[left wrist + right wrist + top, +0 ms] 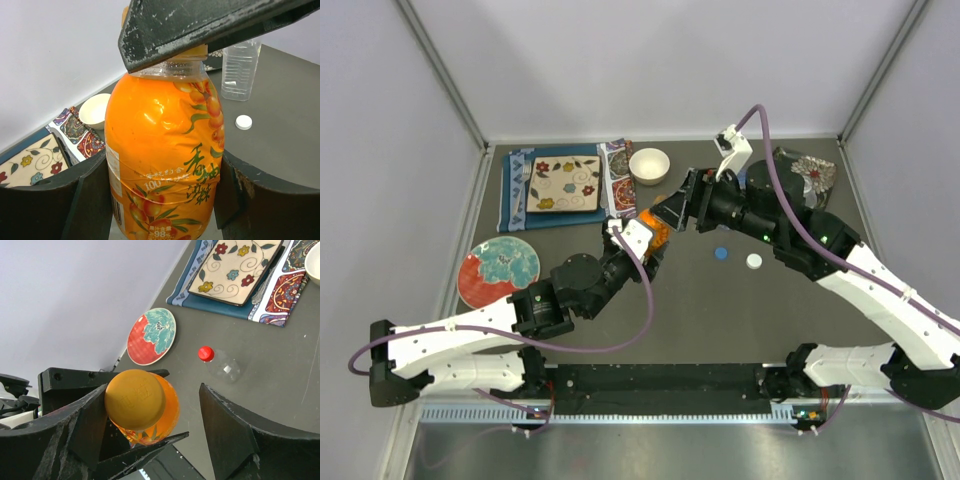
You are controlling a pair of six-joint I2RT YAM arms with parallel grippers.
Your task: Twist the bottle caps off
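My left gripper [638, 240] is shut on the short orange bottle [160, 150] and holds it upright by its body. The orange cap [135, 400] sits on the bottle's neck. My right gripper [155, 390] is open and straddles the cap from the side. Its left finger [85, 430] touches the cap and its right finger [235, 435] stands apart from it. A blue cap [721, 253] and a white cap [754, 261] lie loose on the table. A clear bottle [240, 70] stands open behind the white cap [243, 122]. A slim clear bottle [226, 368] with a red cap [205, 353] stands on the table.
A white bowl [649, 165] stands at the back, next to a flowered tray [565, 183] on patterned cloths. A red and teal plate [498, 272] lies at the left. A dark object with a shiny top [808, 175] sits at the back right.
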